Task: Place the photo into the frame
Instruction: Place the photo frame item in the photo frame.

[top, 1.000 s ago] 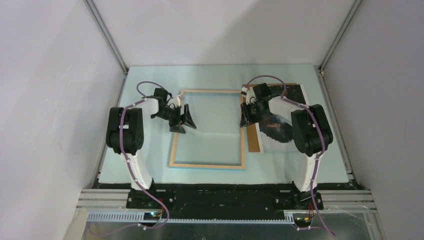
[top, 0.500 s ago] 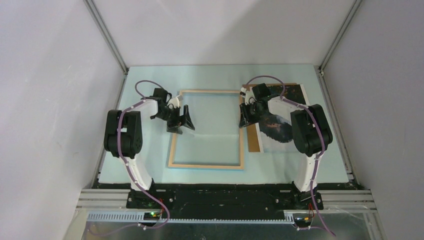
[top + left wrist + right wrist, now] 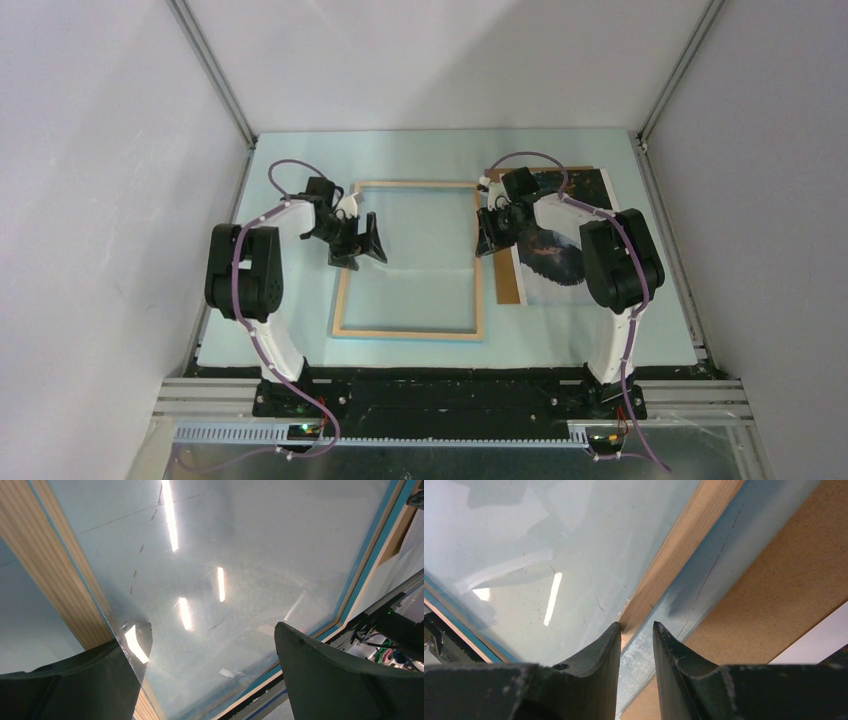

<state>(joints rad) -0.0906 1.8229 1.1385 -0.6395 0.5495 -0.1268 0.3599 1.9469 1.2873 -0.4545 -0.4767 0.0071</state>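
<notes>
- The left pincer (image 3: 205,665) hung wide open over the large pale-wood, blue-edged picture frame (image 3: 410,329), which lay flat on the counter (image 3: 420,155).
- The right pincer (image 3: 636,630) hung partly open around the frame's right rail.
- The dark mountain-and-waterfall photo (image 3: 560,255) lay just right of the frame, on a brown backing board (image 3: 508,285).

No text can be read in any view. There is no legible writing, label, brand mark or number on the pale wooden rectangular picture frame (image 3: 410,332), the dark mountain photo print (image 3: 545,262), the plain brown backing board (image 3: 508,285) or the pale green tabletop (image 3: 420,155).
</notes>
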